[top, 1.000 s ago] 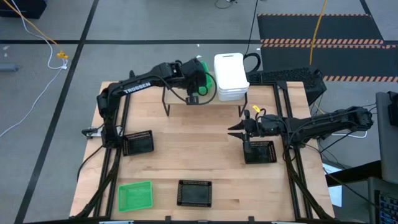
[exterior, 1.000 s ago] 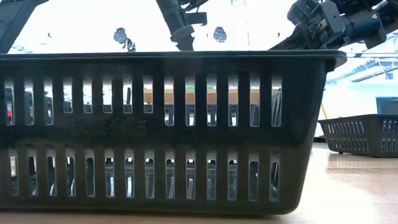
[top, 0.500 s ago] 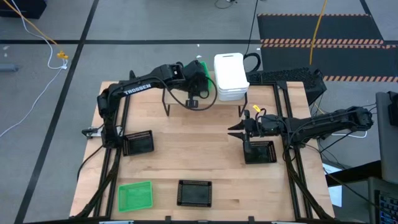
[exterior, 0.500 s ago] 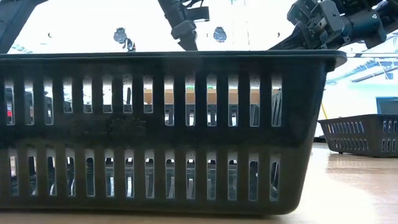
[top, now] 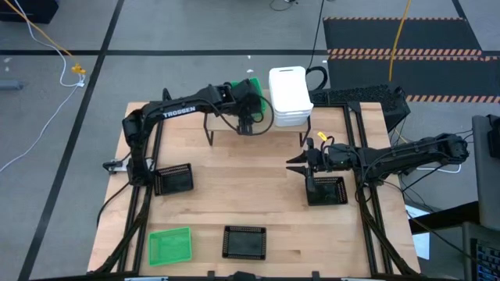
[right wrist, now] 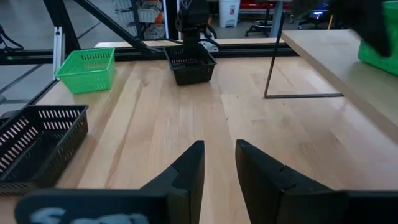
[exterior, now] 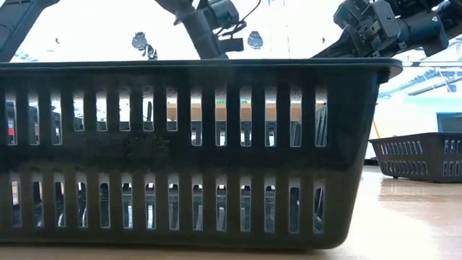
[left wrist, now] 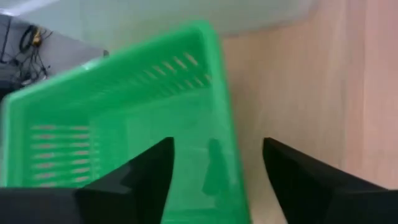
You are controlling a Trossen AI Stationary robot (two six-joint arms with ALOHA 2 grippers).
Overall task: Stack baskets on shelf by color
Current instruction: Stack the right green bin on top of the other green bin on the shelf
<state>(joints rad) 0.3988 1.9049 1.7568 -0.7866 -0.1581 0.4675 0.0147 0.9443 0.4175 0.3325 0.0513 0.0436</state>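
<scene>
A green basket rests on its bottom on the shelf, next to a stack of white baskets. My left gripper is open at the basket's near side wall, one finger inside and one outside; both look clear of it. In the high view this gripper is over the shelf's middle. My right gripper hovers at mid-table beside a black basket, its fingers a narrow gap apart with nothing between them.
Loose on the table are a black basket at the left, a green one and a black one near the front edge. Bare wood lies in the middle. The front black basket fills the low view.
My left gripper has sunk toward the green basket, which still sits beside the white stack. The right arm has kept still.
</scene>
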